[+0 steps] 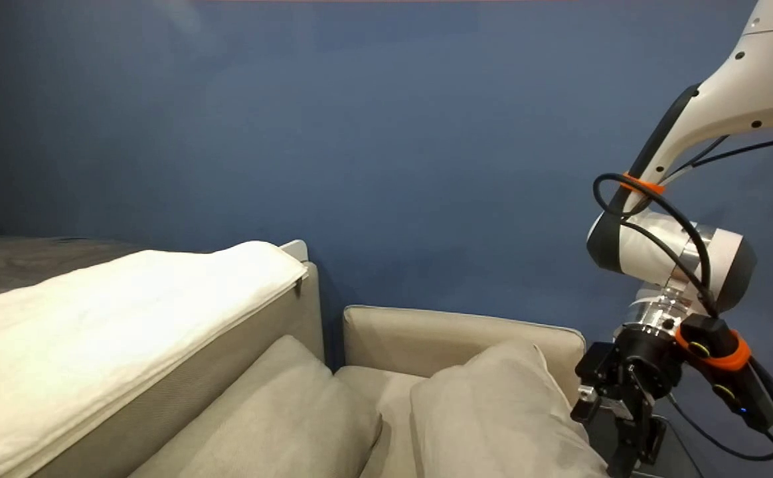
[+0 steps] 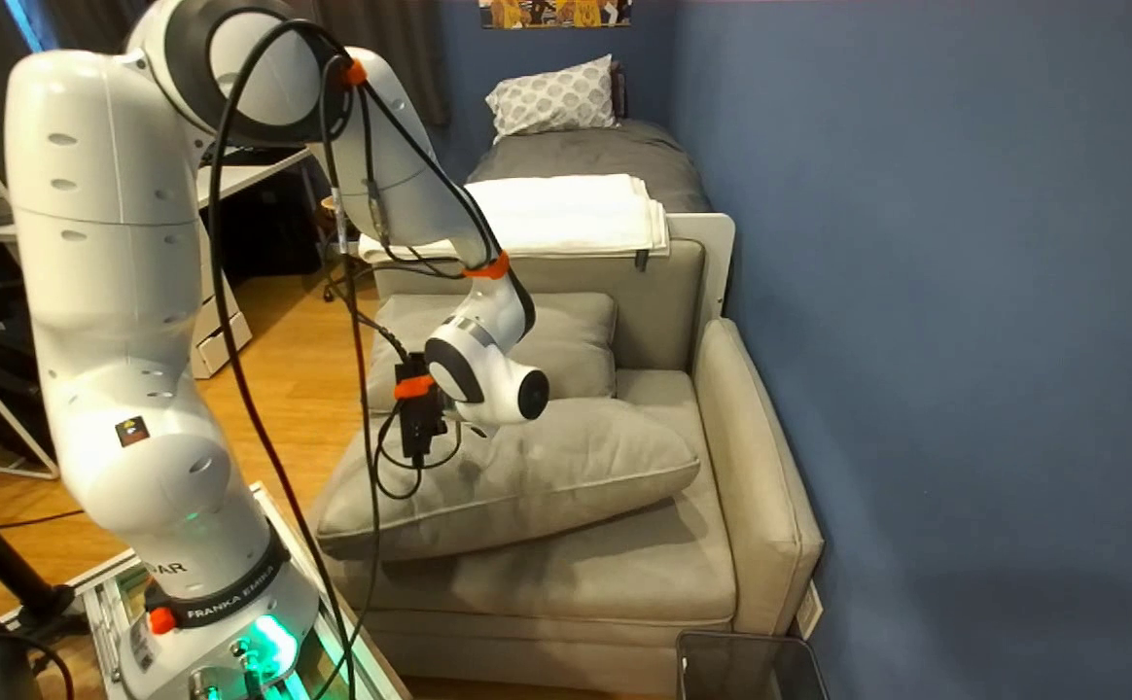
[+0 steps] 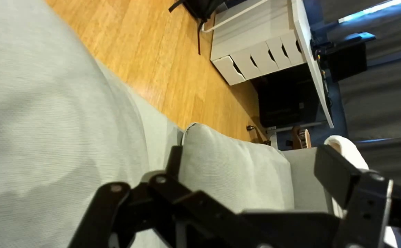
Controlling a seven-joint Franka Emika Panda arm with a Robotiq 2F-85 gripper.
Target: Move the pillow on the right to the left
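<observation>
In an exterior view, the pillow [image 1: 493,415] sits plump and creased on the sofa [image 1: 439,335], cut off by the bottom edge. The gripper [image 1: 615,431] hangs just beside it, spread apart; whether the two touch cannot be told. Across a strip of seat [image 1: 394,405], another pillow [image 1: 273,418] rests against the taller side [image 1: 287,312], along which lies a white cloth [image 1: 127,332]. The arm [image 1: 725,99], hung with black cables [image 1: 703,259], stands before a blue wall [image 1: 426,153].
</observation>
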